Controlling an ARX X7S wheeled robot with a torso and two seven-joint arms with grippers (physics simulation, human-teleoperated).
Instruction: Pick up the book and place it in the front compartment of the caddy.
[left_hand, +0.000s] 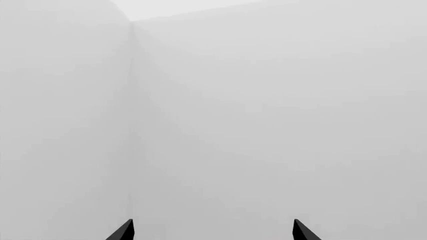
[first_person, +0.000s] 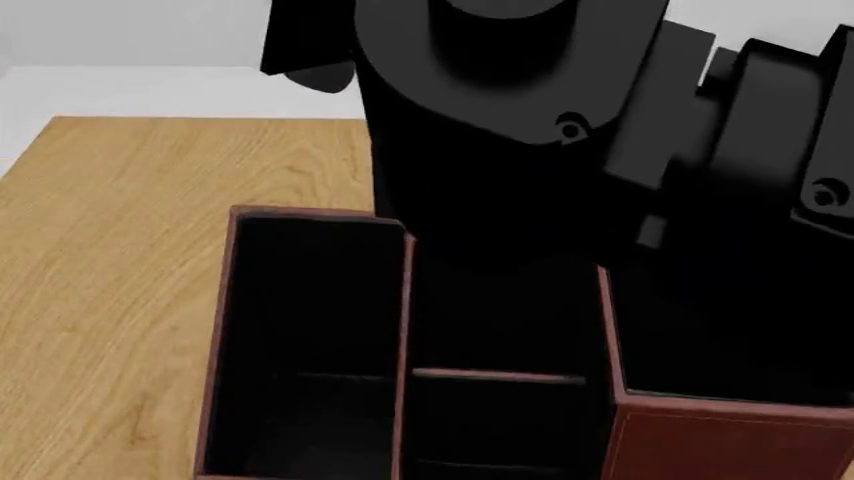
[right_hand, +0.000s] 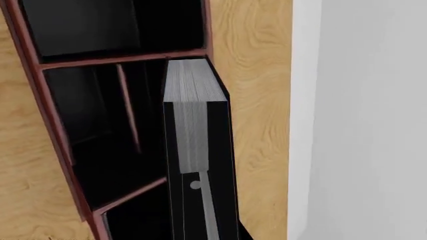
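Although the head view hides it behind the right arm (first_person: 601, 110), the book (right_hand: 197, 150) shows plainly in the right wrist view: held upright, grey page edge toward the camera, hanging over the caddy (right_hand: 53, 125) near one outer wall. The right gripper (right_hand: 200, 220) appears clamped on the book's lower end, though its fingers are barely discernible against the black cover. Pickup is judged complete; lowering into the front compartment and release remain. Whether the book has entered a cell or sits above the rim cannot be told. Dividers (right_hand: 127, 105) and the red-brown wall edge lie close beside the book and could catch it. The left gripper (left_hand: 213, 232) is spread apart, empty, facing a blank wall. Wooden table (first_person: 120, 250) surrounds the caddy.
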